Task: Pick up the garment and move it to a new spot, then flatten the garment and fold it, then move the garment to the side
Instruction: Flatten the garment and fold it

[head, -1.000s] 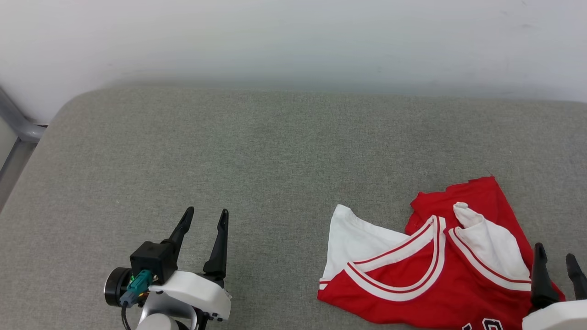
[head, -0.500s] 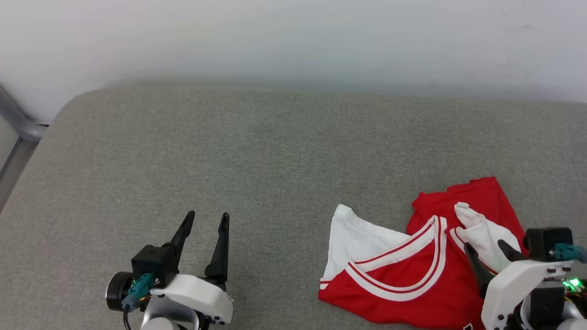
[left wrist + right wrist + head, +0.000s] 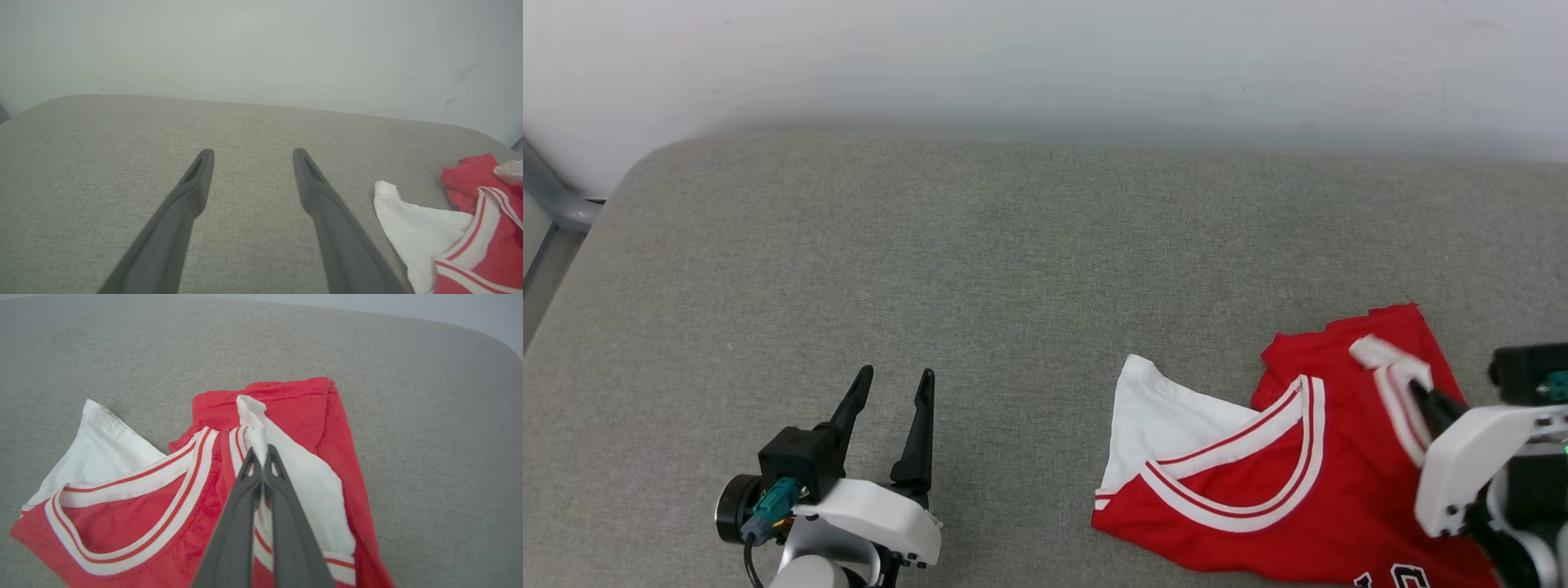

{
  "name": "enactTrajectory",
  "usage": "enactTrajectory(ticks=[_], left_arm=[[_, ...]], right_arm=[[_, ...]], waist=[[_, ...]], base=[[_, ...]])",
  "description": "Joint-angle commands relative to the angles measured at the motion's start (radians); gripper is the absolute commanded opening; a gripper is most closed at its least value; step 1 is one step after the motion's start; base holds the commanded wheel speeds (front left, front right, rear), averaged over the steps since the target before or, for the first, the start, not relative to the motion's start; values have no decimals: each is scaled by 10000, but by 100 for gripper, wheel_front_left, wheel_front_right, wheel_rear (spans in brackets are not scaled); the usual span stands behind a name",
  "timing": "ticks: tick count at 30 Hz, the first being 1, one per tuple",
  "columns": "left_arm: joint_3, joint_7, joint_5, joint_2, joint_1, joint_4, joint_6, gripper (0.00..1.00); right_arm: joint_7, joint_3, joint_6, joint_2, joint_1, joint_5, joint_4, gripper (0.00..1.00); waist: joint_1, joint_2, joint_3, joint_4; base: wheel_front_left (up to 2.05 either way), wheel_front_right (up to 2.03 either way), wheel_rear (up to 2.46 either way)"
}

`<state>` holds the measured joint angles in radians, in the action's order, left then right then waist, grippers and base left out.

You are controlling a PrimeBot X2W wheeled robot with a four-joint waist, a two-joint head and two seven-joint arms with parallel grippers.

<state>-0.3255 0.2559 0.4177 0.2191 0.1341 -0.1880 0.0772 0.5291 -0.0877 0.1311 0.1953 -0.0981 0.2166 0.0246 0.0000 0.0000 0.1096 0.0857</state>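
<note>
The garment point(image 3: 1298, 482), a red jersey with white sleeves and striped trim, lies crumpled at the lower right of the grey cushion; black number tops peek at the bottom edge. My right gripper point(image 3: 1421, 396) is shut on the garment's right white sleeve, pinching a bunched ridge of cloth. In the right wrist view the right gripper point(image 3: 261, 455) has both fingers pressed together on that sleeve point(image 3: 253, 420) of the garment point(image 3: 139, 510). My left gripper point(image 3: 894, 384) stands open over bare cushion, well left of the garment. The left wrist view shows the left gripper point(image 3: 251, 155) empty, with the garment point(image 3: 457, 228) at the right.
The grey fabric cushion point(image 3: 980, 261) spreads wide to the left and behind the garment. A white wall point(image 3: 1045, 65) runs along its far edge. A grey metal frame point(image 3: 556, 212) stands at the far left corner.
My right gripper has swung in over the garment and closed on the white sleeve, drawing it into a raised ridge. The head camera tilted slightly. The left gripper stayed put.
</note>
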Motion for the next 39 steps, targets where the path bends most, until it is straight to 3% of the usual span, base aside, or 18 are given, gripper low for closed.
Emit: enactTrajectory(ticks=[1,6,10,14,19,20,21,23,24,32,39], left_arm=[[3,40,14,27,157,-16,-39,100],[-5,58,-18,-10,184,-17,-37,100],[-36,76,-33,-62,222,-52,-66,100],[-51,84,-20,-101,281,-92,-115,100],[1,94,-18,-110,337,-198,-125,100],[9,96,-24,-103,332,-214,-121,100],[9,96,-24,-103,332,-214,-121,100],[27,99,-34,-79,305,-231,-99,100],[36,99,-36,-66,289,-234,-91,100],[51,103,-10,2,106,-262,-27,100],[77,69,63,71,-96,-247,96,100]], right_arm=[[-105,-178,-7,104,-175,-80,179,0],[-348,-1576,-8,48,-141,-539,712,0],[-479,-3065,-11,-428,251,-704,754,0],[-700,-3892,-5,-842,584,-565,239,0],[-1418,-4997,-8,-1352,980,-347,-1595,0],[-1556,-5075,-7,-1392,975,-326,-1900,19],[-1556,-5075,-7,-1392,975,-326,-1900,19],[-1830,-5205,-8,-1420,901,-378,-2454,78],[-2000,-5254,-7,-1431,828,-356,-2672,100],[-5034,-5230,-7,-1449,455,-237,-2831,100],[-6575,-3832,-7,-1447,755,-381,-2025,100]], waist=[[0,0,9,-7],[0,0,81,-36],[0,0,147,-15],[0,0,211,26],[0,0,252,31],[0,0,242,21],[0,0,242,21],[0,0,215,-10],[0,0,197,-24],[0,0,-99,-97],[0,0,-462,-181]], base=[[0,0,0],[0,0,0],[0,0,0],[0,0,0],[0,0,0],[0,0,0],[0,0,0],[0,0,0],[0,0,0],[0,0,0],[0,0,0]])
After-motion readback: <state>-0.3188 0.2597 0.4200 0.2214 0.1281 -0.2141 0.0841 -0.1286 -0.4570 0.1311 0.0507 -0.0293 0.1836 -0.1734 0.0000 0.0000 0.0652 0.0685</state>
